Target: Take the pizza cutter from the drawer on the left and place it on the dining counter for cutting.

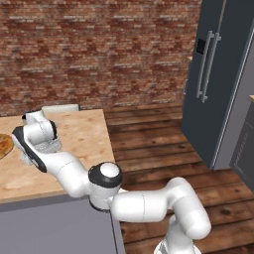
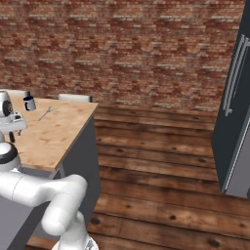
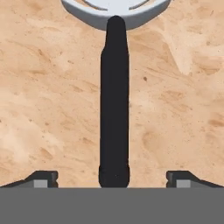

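Pizza cutter (image 3: 114,100) flat on the bench (image 3: 48,87), black handle running 6 to 12 o'clock in hand view, wheel at 12. Lying free, apparently placed for cutting. End effector (image 3: 114,177) open wide, fingertips (image 3: 43,177) apart at either side of the handle butt, gripping nothing. Mug (image 2: 29,103) and utensil (image 2: 45,114) further along the bench.
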